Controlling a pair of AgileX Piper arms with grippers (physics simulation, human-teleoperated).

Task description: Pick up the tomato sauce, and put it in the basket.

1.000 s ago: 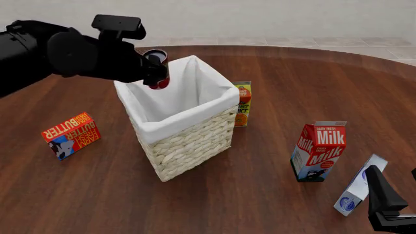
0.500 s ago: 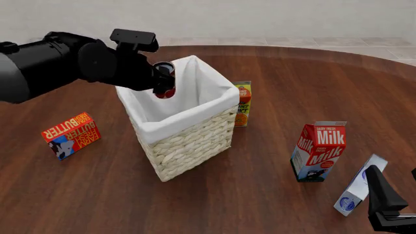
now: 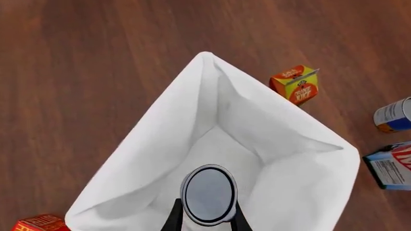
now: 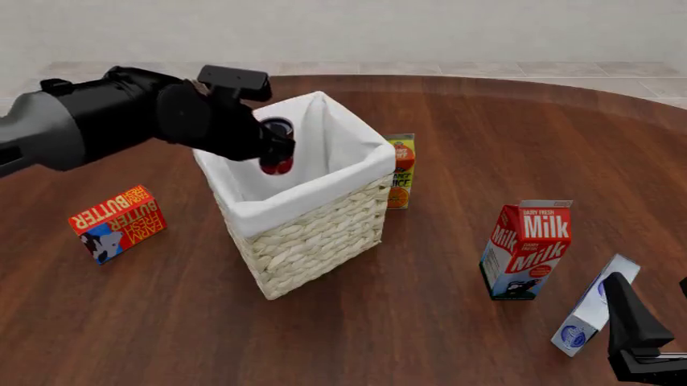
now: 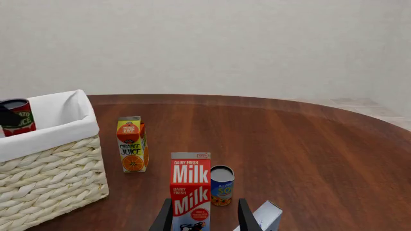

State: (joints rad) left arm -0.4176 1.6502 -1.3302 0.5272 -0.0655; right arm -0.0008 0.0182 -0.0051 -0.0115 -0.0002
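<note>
The tomato sauce, a small red-labelled can with a silver top, hangs in the mouth of the basket, about level with its white cloth rim. My left gripper is shut on the can, and its dark fingers show on either side of it. From the right wrist view the can peeks above the basket's lining. My right gripper rests low at the near right, open and holding nothing, one finger showing in the front view.
A butter box lies left of the basket. An orange juice carton stands just right of it. A milk carton, a small blue can and a lying white-blue carton sit near my right gripper.
My left arm has carried the can rightward and down, from above the basket's far-left rim into its opening. The right arm has not moved.
</note>
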